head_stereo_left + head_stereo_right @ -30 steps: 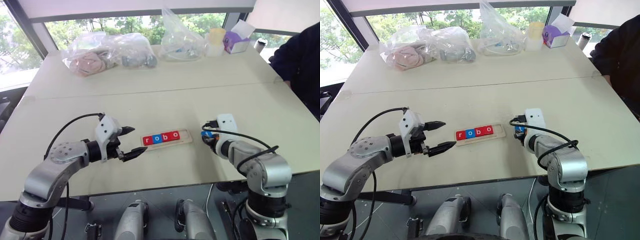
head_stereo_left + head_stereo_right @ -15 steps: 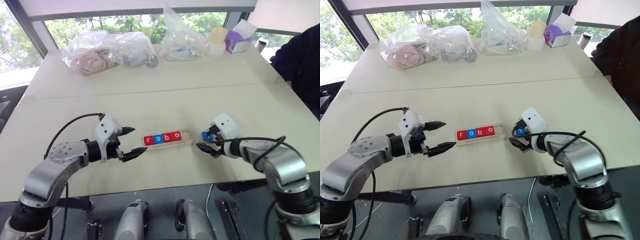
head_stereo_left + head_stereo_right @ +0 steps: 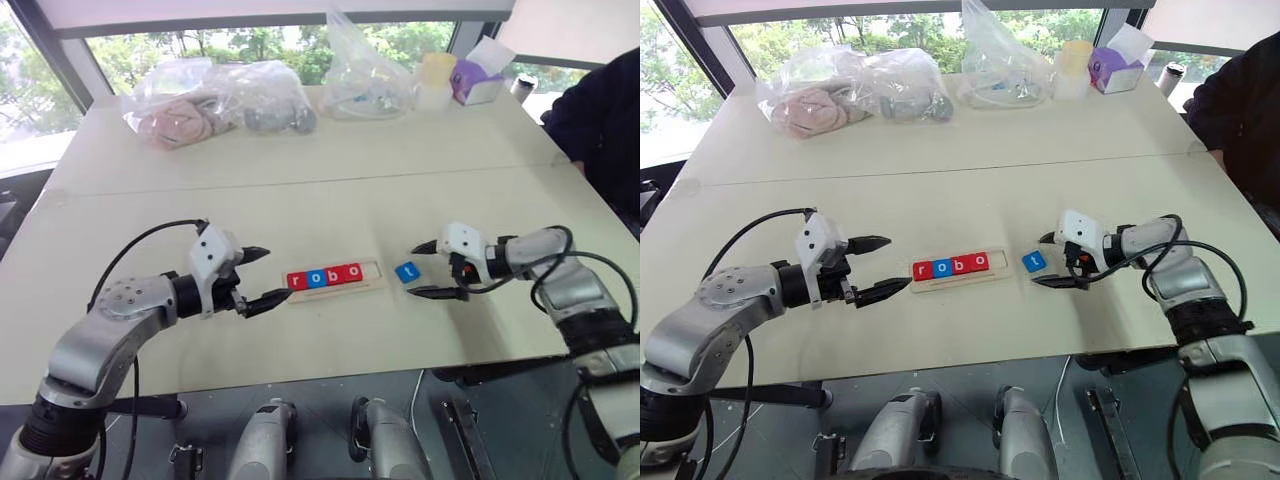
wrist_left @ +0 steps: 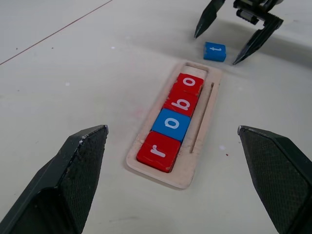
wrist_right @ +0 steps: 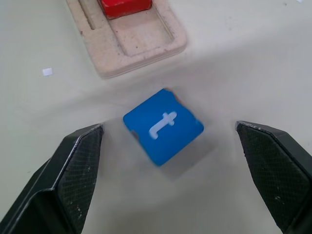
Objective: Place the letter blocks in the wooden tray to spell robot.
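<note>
- The bench (image 3: pixel 330 200) spreads pale and wide, with clear plastic bags (image 3: pixel 215 100) of odds and ends along its far edge and a person's dark sleeve (image 3: pixel 600 120) at the right.
- The left end effector (image 3: pixel 258 277) hangs just off the tray's left end, fingers spread wide and gripping nothing.
- The right end effector (image 3: pixel 430 270) sits low over the bench to the right of the tray, fingers wide apart and empty, tips aimed back toward the tray.
- The wooden tray (image 3: pixel 372 283) lies between the two, long axis running left to right; four letter blocks (image 3: pixel 323 277) in it read r, o, b, o, red, blue, red, red, and the right-hand slot is bare.
- The left wrist view looks down the tray's length, the other arm's fingers standing past its far end.
- The blue t block (image 5: pixel 163 125) lies flat on the bench just beside the tray's open end; the right wrist view shows it turned askew, squarely between the spread fingers (image 5: pixel 63 180), touching neither.
</note>
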### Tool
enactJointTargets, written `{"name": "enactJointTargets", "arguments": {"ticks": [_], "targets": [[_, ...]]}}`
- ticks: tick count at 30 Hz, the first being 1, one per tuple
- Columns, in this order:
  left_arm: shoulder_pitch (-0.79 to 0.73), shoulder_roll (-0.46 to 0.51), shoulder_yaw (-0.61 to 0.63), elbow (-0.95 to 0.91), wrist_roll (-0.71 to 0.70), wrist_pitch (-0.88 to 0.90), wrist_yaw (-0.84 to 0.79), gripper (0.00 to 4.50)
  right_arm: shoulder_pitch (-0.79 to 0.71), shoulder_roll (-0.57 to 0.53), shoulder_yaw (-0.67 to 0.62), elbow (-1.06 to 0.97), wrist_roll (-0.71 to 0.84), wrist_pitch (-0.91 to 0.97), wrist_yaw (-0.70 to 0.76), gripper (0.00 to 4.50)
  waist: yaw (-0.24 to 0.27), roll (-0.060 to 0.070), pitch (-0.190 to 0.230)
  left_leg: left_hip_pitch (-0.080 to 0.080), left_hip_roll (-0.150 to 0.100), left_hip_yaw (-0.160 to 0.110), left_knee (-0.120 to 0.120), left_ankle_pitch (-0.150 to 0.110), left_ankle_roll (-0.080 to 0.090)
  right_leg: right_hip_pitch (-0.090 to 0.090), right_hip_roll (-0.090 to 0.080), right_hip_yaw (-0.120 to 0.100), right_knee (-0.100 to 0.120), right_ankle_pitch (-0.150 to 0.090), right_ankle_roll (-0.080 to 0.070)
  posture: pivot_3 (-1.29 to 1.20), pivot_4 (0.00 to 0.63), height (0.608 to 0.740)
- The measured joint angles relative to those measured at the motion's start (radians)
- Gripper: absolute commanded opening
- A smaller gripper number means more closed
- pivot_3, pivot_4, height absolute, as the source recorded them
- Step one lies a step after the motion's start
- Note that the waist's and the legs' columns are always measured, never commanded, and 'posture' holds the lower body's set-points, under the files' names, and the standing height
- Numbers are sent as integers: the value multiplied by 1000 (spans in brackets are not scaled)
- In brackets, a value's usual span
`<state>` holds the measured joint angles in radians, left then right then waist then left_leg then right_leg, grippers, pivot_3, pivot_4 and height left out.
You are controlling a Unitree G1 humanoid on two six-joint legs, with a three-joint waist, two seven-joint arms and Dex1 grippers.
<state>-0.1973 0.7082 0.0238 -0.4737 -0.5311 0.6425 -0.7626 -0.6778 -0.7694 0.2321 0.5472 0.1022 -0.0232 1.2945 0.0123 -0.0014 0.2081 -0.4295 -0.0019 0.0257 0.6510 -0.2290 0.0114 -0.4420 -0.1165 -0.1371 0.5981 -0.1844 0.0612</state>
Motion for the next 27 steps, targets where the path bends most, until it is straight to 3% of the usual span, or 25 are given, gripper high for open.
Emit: {"name": "enactJointTargets", "arguments": {"ticks": [11, 14, 19, 27], "targets": [[27, 10, 26, -21, -3, 8, 17, 4500, -79, 33, 1, 181, -48, -131, 105, 4450, 3, 0, 0, 3, 0, 0, 2, 0, 0, 4, 0, 0, 0, 1, 1, 0, 150, 725], [27, 10, 28, -25, -3, 8, 24, 4500, -86, 36, 1, 205, -50, -142, 124, 3542, 3, 0, 0, 3, 0, -1, 3, 0, 0, 5, 0, 0, 0, 1, 1, 0, 150, 725], [27, 9, 29, -27, -3, 8, 26, 4500, -86, 53, -5, 202, -48, -138, 149, 1090, 0, 0, 0, 3, 0, -1, 6, 0, 0, 5, 0, 0, 2, 2, 0, 0, 150, 725], [24, 9, 28, -27, -3, 8, 24, 4500, -70, 72, -9, 71, -40, -5, 157, 1104, 1, 0, 0, 2, 1, 0, 8, 0, 0, 2, 0, 1, 7, 3, -1, 0, 150, 725]]}}
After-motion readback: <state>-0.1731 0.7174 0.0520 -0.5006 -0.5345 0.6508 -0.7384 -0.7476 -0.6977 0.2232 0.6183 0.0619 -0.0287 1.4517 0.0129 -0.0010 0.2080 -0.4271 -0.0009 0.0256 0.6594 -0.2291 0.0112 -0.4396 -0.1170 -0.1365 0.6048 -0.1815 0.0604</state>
